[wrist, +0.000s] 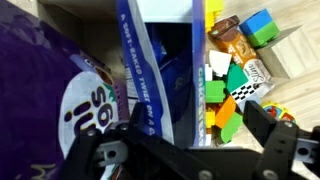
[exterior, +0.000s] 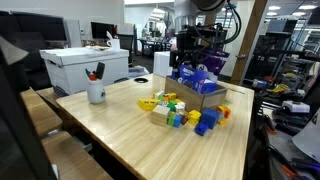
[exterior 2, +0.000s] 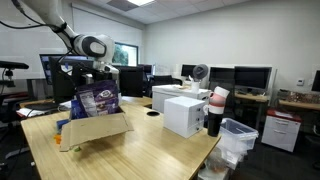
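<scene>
Even, cool office light falls from ceiling panels point(exterior 2: 135, 3), and both exterior views are bright enough. The wooden counter point(exterior: 120, 125) has a pale sheen toward its far edge and only short, soft shadows near its middle. Both exterior views are grainy, with fine detail smeared. In the wrist view the purple bag point(wrist: 60, 100) is close and blurred, and the gripper point(wrist: 185, 145) is dark and soft along the bottom.

Purple-blue snack bags point(exterior: 196, 77), brown cardboard box point(exterior: 207, 98), multicoloured blocks point(exterior: 182, 113)

Unreadable white letters on purple bag point(wrist: 60, 100)
</scene>
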`<state>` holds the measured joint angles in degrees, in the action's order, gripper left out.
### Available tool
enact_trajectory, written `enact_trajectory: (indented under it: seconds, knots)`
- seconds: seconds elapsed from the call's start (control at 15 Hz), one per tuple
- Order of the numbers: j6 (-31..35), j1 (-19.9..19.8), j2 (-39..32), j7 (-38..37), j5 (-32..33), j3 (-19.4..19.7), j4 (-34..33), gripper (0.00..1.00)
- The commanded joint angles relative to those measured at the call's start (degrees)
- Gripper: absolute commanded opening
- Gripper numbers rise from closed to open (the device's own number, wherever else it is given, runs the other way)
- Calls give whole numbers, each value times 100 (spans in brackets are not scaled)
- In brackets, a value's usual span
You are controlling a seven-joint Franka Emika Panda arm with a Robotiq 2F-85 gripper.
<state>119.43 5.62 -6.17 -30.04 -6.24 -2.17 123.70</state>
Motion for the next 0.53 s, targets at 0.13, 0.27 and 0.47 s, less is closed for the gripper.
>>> enact_trajectory:
  seconds: [0.13,0.27,0.47]
  knots:
    - [827,10,227,-627,172,3,494,100]
    - [1052,-7,261,-834,224,32,579,100]
    - [1300,25,389,-1223,339,15,758,100]
